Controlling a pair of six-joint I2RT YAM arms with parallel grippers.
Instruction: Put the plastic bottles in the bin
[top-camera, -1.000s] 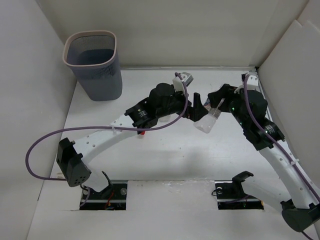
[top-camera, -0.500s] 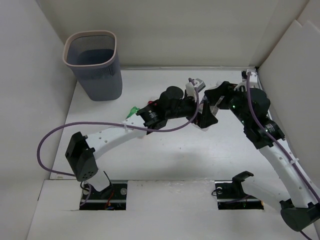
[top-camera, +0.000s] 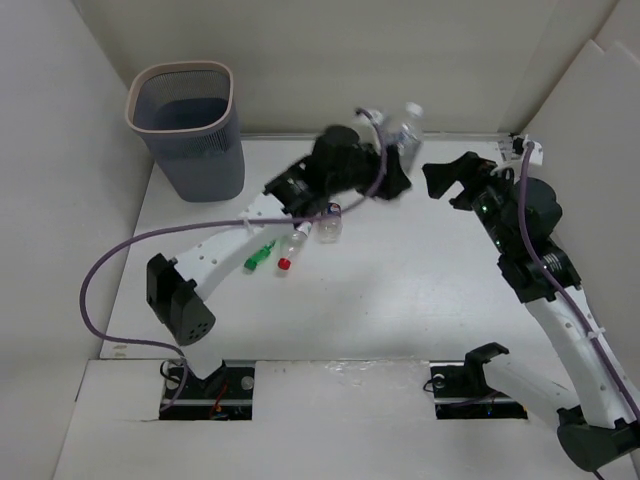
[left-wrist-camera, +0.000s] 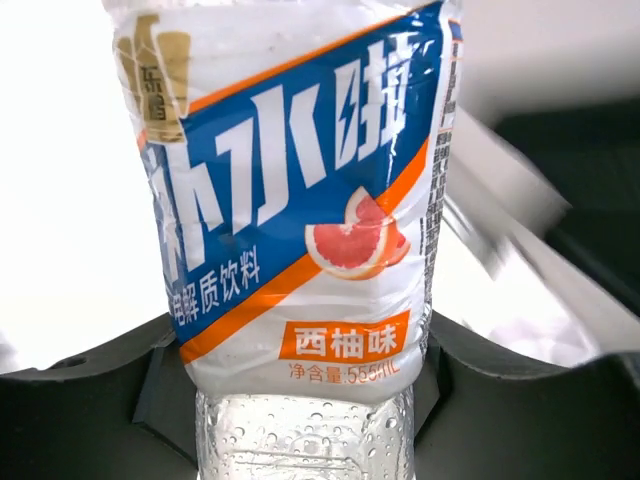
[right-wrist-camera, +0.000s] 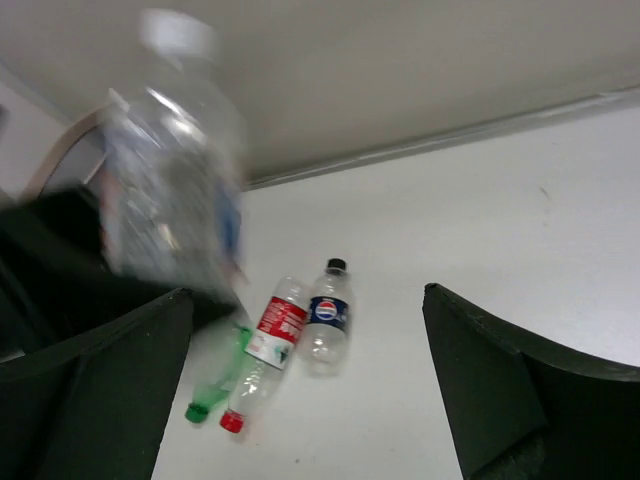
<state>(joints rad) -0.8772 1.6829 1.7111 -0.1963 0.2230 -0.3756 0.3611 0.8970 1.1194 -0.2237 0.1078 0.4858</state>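
My left gripper (top-camera: 392, 172) is shut on a clear plastic bottle (top-camera: 400, 132) with a blue and orange label (left-wrist-camera: 290, 200), held up off the table near the back wall. In the left wrist view its body fills the gap between the fingers (left-wrist-camera: 80, 400). My right gripper (top-camera: 445, 178) stands open just right of it with nothing between its fingers (right-wrist-camera: 520, 380); the held bottle (right-wrist-camera: 170, 160) shows blurred at the left of the right wrist view. The grey mesh bin (top-camera: 188, 130) stands at the back left.
Three bottles lie together on the table under the left arm: a green one (top-camera: 258, 255), one with a red label and cap (top-camera: 290, 250) and one with a dark label (top-camera: 328, 226). White walls close in the table on three sides.
The bottle passed from my right gripper to my left. The left gripper closed on it and swung it up toward the back wall; the right gripper opened and drew back right.
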